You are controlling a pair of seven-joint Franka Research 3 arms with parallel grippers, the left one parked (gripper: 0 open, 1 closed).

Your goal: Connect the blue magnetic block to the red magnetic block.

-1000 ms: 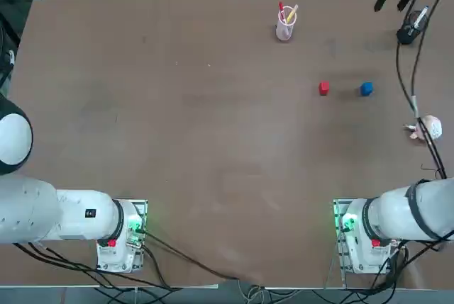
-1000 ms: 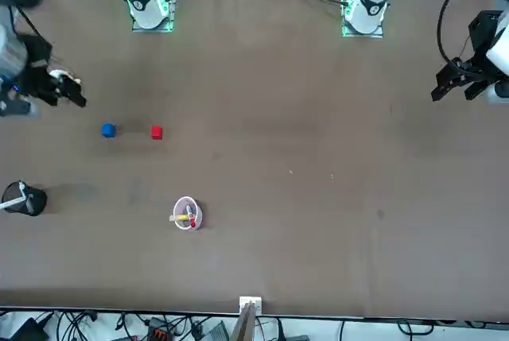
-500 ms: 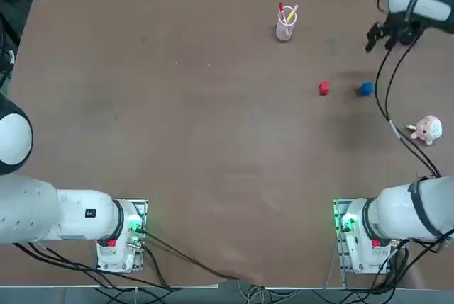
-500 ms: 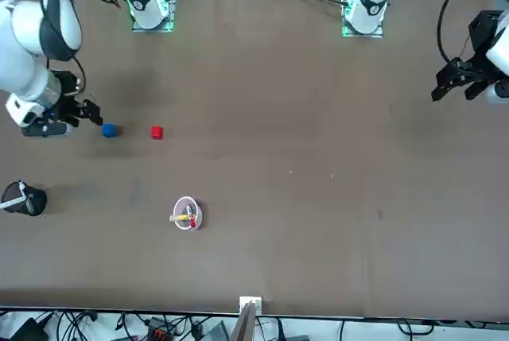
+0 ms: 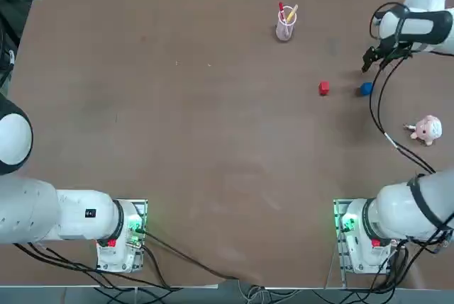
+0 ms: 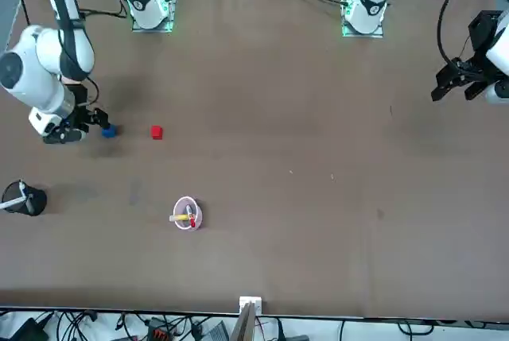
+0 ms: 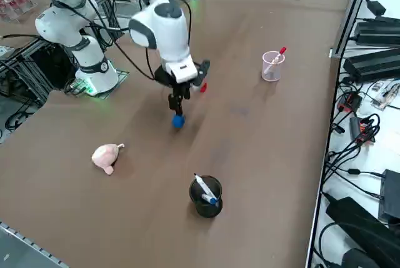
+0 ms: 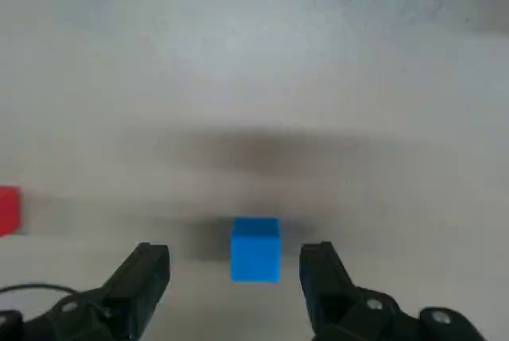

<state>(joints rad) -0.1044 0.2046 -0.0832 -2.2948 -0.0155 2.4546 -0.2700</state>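
Observation:
The blue magnetic block [image 5: 365,89] [image 6: 108,130] [image 7: 178,121] [image 8: 255,249] is a tiny blue cube on the brown table. The red magnetic block [image 5: 323,88] [image 6: 156,132] [image 8: 8,211] [image 7: 202,87] lies a short way to its left in the top view; in the right side view it peeks out behind the wrist. My right gripper [image 5: 369,58] [image 6: 97,122] [image 7: 178,104] [image 8: 236,265] hangs just above the blue block, open. In the wrist view the blue cube sits between the two black fingertips [image 8: 148,265] without touching either.
A pink cup [image 5: 285,25] with a red pen stands farther back. A black cup [image 7: 205,196] with a pen and a small pink plush toy [image 5: 427,129] sit near the table's right edge. A black cable trails from my right arm over the table.
My right gripper has swung in from the table's far right edge and come down over the blue block. Both blocks stay where they were.

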